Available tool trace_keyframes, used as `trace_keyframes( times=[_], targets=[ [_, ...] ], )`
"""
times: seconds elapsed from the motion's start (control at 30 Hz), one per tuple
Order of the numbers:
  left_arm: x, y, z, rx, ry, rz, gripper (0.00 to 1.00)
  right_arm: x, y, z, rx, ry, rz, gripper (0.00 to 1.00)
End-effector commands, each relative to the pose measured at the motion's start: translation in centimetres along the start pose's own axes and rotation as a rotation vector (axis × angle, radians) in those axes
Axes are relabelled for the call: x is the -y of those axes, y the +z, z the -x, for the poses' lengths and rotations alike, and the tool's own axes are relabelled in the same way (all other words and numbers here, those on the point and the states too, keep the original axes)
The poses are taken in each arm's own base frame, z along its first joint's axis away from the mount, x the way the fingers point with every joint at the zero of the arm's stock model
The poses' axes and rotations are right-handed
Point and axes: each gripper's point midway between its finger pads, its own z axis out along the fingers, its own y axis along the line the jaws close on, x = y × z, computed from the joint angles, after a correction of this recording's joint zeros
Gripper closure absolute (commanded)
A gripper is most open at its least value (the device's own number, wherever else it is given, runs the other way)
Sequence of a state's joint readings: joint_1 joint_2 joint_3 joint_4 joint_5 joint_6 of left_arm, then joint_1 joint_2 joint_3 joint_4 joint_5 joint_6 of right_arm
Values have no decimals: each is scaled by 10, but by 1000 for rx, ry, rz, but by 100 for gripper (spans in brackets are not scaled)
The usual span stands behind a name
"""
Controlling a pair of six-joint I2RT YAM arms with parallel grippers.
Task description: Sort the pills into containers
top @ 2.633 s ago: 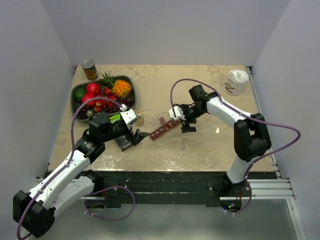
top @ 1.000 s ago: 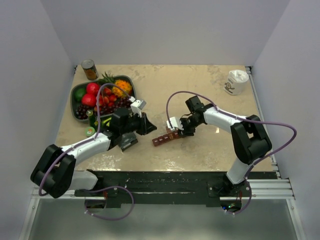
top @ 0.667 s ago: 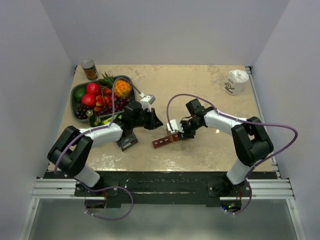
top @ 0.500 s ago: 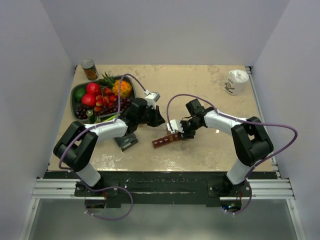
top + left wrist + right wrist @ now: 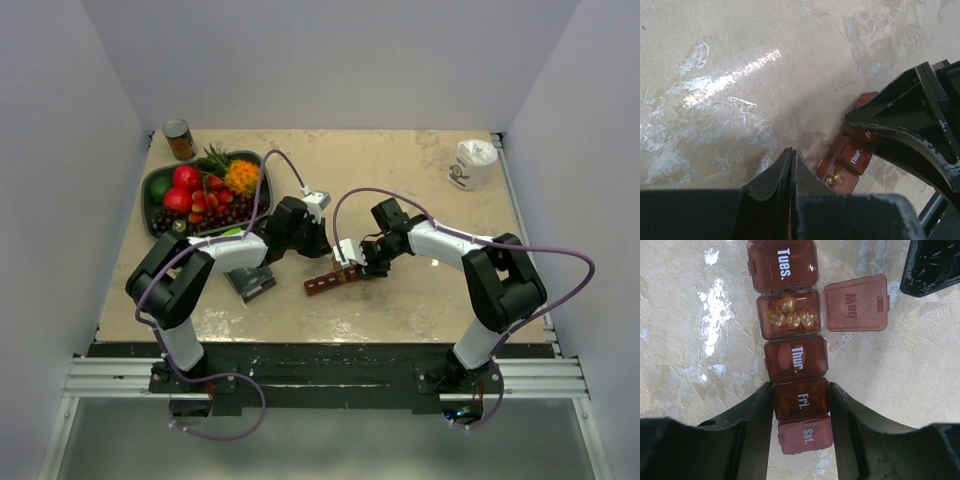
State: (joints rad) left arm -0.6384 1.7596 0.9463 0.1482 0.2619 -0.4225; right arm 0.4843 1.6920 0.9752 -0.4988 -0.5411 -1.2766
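Observation:
The containers point(image 5: 795, 360) form a dark red strip of day-marked boxes lying on the table, also visible in the top view point(image 5: 328, 279). Its Wed. lid point(image 5: 856, 302) is folded open, and several yellowish pills point(image 5: 790, 316) lie in that compartment. My right gripper point(image 5: 801, 388) is shut on the strip at the Fri. box, one finger on each side. My left gripper point(image 5: 791, 151) is shut with nothing in it, its tips just beside the strip point(image 5: 850, 159). In the top view the left gripper point(image 5: 321, 243) sits just up-left of the right gripper point(image 5: 352, 264).
A dark bowl of fruit point(image 5: 152, 188) stands at the back left, with a tin can point(image 5: 179, 139) behind it. A white cup point(image 5: 472, 163) is at the back right. A small black block point(image 5: 256, 284) lies under the left forearm.
The left arm has swung right, from near the fruit bowl to just beside the strip, and its jaws have closed. The right gripper has lowered and closed on the strip.

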Motion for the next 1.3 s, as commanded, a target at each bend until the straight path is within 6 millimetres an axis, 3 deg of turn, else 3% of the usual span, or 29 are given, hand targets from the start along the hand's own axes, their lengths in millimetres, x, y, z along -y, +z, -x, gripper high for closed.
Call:
trace_keyframes(
  times=[0.0,0.4,0.63,0.87,1.1,1.27],
  targets=[
    [25,-1,15,32,41,-102,94,7,-4,10,28,-17,-32,72],
    [51,-12,-11,-35,47,-218,97,8,0,5,10,14,-28,73],
    [48,-16,-43,-106,34,-217,98,10,1,4,7,31,-30,73],
    [48,-15,-46,-111,27,-216,98,12,2,4,6,51,-39,69],
    [42,-31,-18,-3,38,-137,96,24,-6,14,28,106,-84,34],
    [43,-46,-5,33,57,-125,94,28,-16,23,46,105,-103,21]
  ],
)
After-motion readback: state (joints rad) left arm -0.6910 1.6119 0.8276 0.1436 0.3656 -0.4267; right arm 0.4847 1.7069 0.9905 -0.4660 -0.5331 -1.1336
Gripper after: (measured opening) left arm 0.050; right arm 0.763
